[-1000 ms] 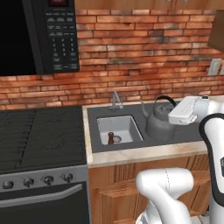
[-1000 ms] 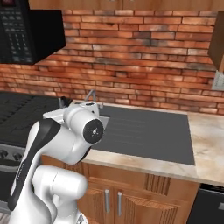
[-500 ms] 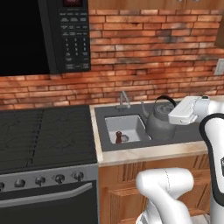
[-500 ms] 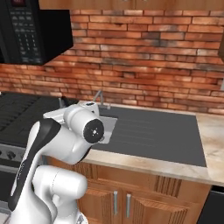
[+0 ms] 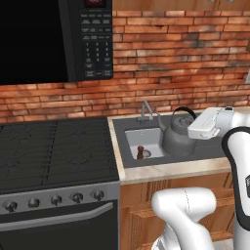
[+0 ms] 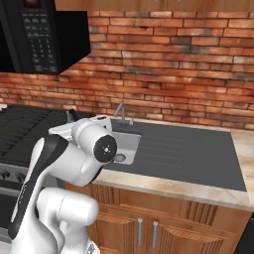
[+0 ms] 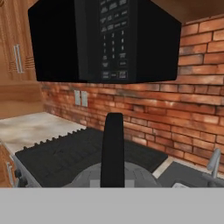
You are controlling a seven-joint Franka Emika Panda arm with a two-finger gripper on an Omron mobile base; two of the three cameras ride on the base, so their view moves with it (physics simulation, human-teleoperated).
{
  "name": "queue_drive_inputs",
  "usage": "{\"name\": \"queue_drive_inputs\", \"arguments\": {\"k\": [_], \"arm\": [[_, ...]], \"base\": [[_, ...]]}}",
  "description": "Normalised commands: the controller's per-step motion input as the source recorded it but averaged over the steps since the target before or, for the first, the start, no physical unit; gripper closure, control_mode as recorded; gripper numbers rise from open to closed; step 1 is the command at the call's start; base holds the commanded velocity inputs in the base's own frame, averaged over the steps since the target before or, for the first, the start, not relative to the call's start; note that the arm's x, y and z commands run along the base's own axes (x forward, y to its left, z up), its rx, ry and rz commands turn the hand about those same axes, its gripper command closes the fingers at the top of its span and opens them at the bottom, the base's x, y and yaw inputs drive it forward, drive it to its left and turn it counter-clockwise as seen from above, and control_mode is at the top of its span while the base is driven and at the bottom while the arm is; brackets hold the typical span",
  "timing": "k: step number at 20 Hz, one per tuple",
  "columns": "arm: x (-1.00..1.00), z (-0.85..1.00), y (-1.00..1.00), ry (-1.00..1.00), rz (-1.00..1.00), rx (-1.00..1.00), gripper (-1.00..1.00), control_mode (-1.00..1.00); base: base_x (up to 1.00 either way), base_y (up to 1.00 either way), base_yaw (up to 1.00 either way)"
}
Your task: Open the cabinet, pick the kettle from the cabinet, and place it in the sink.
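The grey metal kettle (image 5: 177, 139) hangs at the right edge of the sink (image 5: 133, 141), over the dark surround. My gripper (image 5: 193, 127) comes in from the right and is shut on the kettle's thin black handle (image 7: 113, 146). In the hand view that handle rises up the middle above the kettle's grey top (image 7: 87, 178). The slim chrome faucet (image 5: 145, 110) stands behind the basin. A strip of the wooden cabinet (image 5: 176, 4) runs along the top edge above the brick wall, only the bottoms of its doors in view. In the right base view my arm covers the kettle beside the sink (image 6: 130, 140).
A small brown object (image 5: 140, 152) stands in the basin. The black stovetop (image 5: 53, 154) lies left of the sink under a black microwave (image 5: 53, 39). The dark ridged drainboard (image 6: 183, 151) stretches right of the basin, to a pale counter (image 6: 245, 149).
The whole picture has shifted right, so the base has driven left. The kettle, still held, has come closer to the basin.
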Motion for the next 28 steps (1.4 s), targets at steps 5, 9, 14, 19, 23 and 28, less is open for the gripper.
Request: {"name": "queue_drive_inputs", "arguments": {"k": [5,9,14,19,23,28], "arm": [[0.0,0.0,0.0,0.0,0.0,0.0,1.0,1.0],[0.0,0.0,0.0,0.0,0.0,0.0,1.0,1.0],[0.0,0.0,0.0,0.0,0.0,0.0,1.0,1.0],[0.0,0.0,0.0,0.0,0.0,0.0,1.0,1.0],[0.0,0.0,0.0,0.0,0.0,0.0,1.0,1.0],[0.0,0.0,0.0,0.0,0.0,0.0,1.0,-1.0]], "base": [[0.0,0.06,0.0],[0.0,0.0,0.0],[0.0,0.0,0.0],[0.0,0.0,0.0],[0.0,0.0,0.0],[0.0,0.0,0.0]]}}
